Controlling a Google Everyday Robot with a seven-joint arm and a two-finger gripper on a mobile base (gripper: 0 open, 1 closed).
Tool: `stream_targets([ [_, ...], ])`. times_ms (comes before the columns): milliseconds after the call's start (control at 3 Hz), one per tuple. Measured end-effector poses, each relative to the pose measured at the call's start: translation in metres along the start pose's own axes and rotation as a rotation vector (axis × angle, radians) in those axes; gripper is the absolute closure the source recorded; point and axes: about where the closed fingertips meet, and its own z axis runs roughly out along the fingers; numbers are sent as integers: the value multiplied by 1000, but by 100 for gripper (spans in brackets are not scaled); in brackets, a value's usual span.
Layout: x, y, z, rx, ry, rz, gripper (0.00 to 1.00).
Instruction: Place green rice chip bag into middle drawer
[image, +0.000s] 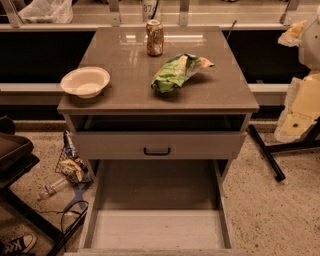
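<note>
The brown-topped desk (125, 95) stands on a speckled floor. On it the green rice chip bag (177, 72) lies crumpled, near a soda can (154, 37). Below, the middle drawer (155, 230) is pulled open. The tool is partly in sight, and it is open. The pick-up looks not yet begun: next, reach and grasp the bag.

The robot's arm (302, 102) stands at the far right edge of the camera view, and the frame cuts most of it off. Its pale cream segments rise from a broad, slanted block low down to a rounded grey-white section near the top corner. The gripper (291, 34) sits at the upper right, raised, jutting leftward from that rounded section, only partly showing.
</note>
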Motion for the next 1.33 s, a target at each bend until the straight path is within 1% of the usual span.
stream_targets([
  [333,-1,0,0,2,-1,-2,0],
  [667,-24,-21,13,-5,-41,-86,0],
  [1000,-55,-46,36,-37,-49,-234,0],
  [1333,-91,-63,64,-79,-46,-465,0],
])
